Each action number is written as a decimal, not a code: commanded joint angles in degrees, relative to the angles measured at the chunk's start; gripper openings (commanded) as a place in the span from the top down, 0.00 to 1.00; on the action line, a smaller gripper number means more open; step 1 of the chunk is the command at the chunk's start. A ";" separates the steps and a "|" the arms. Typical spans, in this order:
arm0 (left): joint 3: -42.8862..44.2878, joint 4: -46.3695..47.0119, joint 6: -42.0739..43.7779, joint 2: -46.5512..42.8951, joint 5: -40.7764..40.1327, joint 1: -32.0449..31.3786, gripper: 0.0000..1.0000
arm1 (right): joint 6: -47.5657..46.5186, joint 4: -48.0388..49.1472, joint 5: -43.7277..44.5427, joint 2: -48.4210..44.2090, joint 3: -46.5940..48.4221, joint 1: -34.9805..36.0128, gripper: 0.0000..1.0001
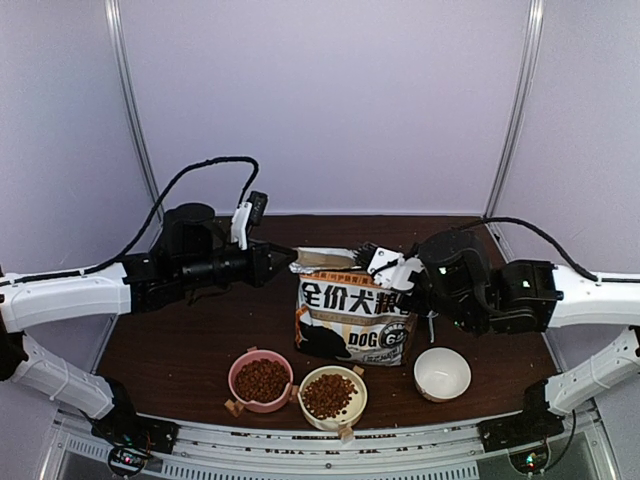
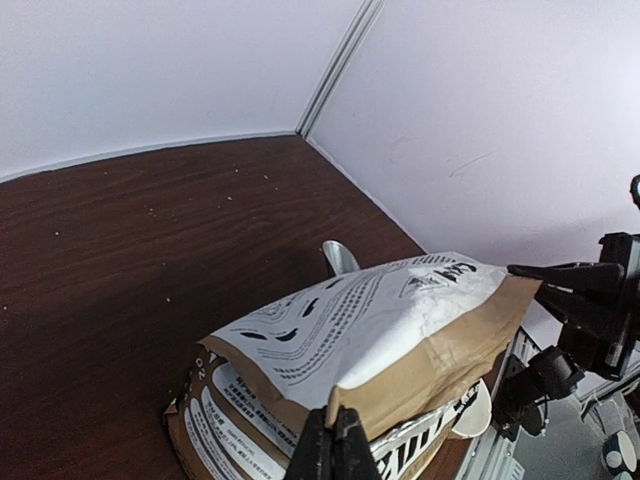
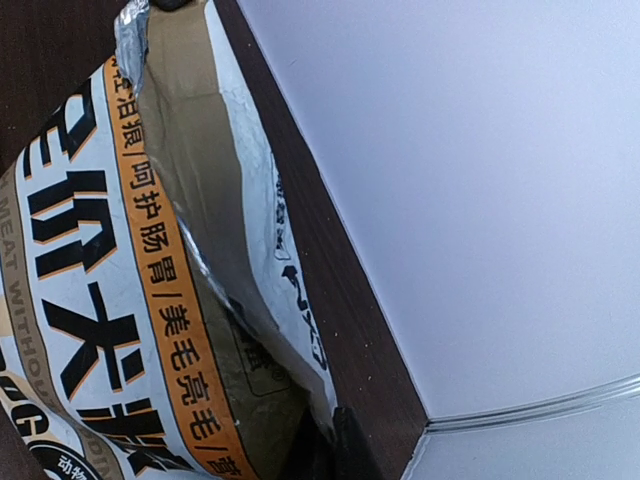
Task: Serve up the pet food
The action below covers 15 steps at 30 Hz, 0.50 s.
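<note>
Pet food (image 1: 262,380) in pink bowl (image 1: 236,366), cream bowl (image 1: 358,388), before bag (image 1: 345,325) ("DOG")

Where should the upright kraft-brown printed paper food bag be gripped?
On the bag, pinch the thin top rim at each end, coming sideways from left and right: its body is too wide for jaws. The left gripper and right gripper pinch there.

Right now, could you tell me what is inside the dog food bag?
The bag is folded over at its mouth, where only its brown and white printed outside shows. Its contents cannot be seen: the bag's own walls cover everything deeper down.
</note>
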 commanded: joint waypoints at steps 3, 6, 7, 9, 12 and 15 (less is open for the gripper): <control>-3.07 10.87 -5.07 -3.49 -9.12 1.55 1.00 | 4.03 2.33 13.56 -8.40 -8.09 0.68 1.00; -3.17 11.39 -5.29 -2.65 -8.19 1.60 1.00 | 2.90 7.48 13.35 -9.61 -13.38 4.60 1.00; -3.20 11.56 -5.12 -2.50 -7.74 1.60 1.00 | 3.08 8.33 11.68 -9.69 -14.38 5.43 1.00; -3.69 12.10 -4.29 -2.50 -7.32 1.59 1.00 | 5.36 7.74 9.21 -8.98 -14.75 6.08 1.00; -5.54 13.85 -3.03 -3.23 -7.74 1.59 1.00 | 8.70 3.79 6.57 -7.94 -13.42 6.19 1.00; -6.50 16.10 -0.47 -3.22 -4.64 1.60 1.00 | 10.77 -1.45 1.23 -8.80 -10.15 6.17 0.91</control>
